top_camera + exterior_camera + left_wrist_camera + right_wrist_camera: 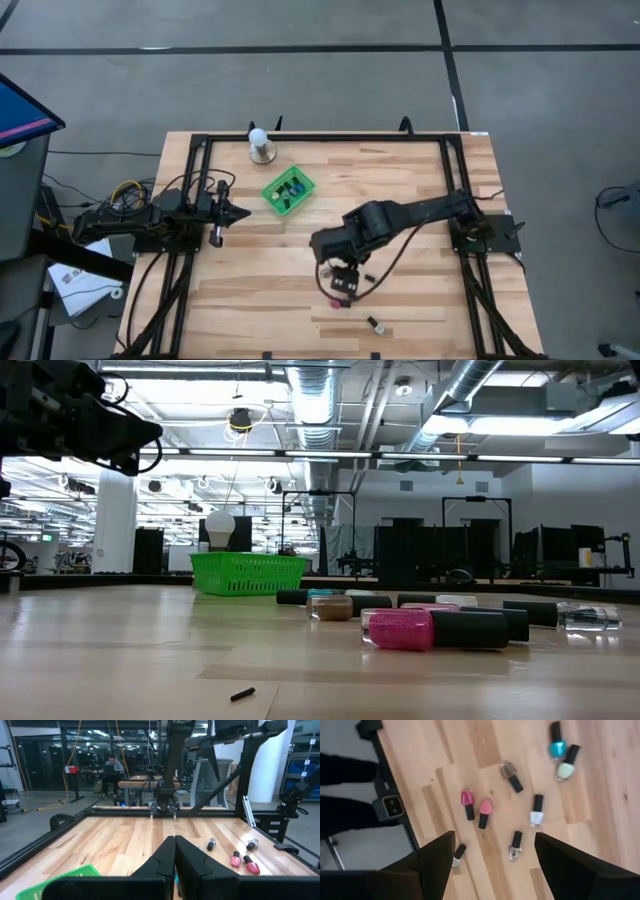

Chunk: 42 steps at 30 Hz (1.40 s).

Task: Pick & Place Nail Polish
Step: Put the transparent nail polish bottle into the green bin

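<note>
Nearest your low camera lies a small dark sliver (242, 694) on the light wooden table (120, 650). Behind it, the little nail polish bottles (400, 629) lie on their sides in a loose row, a glittery pink one in front. Farther back stands the green mesh basket (248, 573), with the white ball on a round base (219, 525) just behind it.

From above, your right gripper (344, 283) hangs over the table's middle. The left gripper (238, 212) waits at the left edge, near the basket, which holds a few dark bits.

Left wrist: its fingers (165, 857) are pressed together, holding nothing.

Right wrist: the fingers (440, 855) are spread wide and empty above the scattered bottles, pink, teal and pale green among them, all lying flat and untouched.
</note>
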Available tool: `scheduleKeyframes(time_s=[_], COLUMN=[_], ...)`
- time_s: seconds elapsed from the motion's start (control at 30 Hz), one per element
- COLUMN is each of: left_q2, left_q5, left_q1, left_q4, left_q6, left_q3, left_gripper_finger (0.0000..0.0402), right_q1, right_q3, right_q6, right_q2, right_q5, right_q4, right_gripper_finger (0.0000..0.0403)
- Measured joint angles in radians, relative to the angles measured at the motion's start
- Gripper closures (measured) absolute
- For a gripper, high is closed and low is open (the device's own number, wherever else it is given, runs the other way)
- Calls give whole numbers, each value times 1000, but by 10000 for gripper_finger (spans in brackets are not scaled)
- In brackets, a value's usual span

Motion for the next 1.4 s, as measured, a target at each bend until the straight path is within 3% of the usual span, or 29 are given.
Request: scheduleKeyframes(time_s=[0.17,0.37,0.57,0.73,0.97,1.17,1.27,1.4], left_q2=[0,0,0,0,0,0,0,0], left_q5=[0,0,0,0,0,0,0,0], left_q1=[0,0,0,0,0,0,0,0], left_q4=[8,15,19,22,23,25,27,29], left_q6=[0,0,0,0,0,0,0,0], left_q3=[0,0,0,0,0,0,0,0], left_gripper_finger=[400,400,400,400,400,400,400,400], right_q1=[12,68,104,105,88,90,89,84], right_q3=[-89,-379,-715,-905,-1049,-1091,-1092,-1093], right_q6=[46,108,208,269,298,316,316,315], right_q2=[0,-71,-126,-139,-135,-137,-136,-135], right_q5=[35,23,-66,-90,-53,-36,-35,-34], right_q4=[6,71,359,560,651,726,719,709], right_gripper_finger=[138,138,138,138,138,144,172,241])
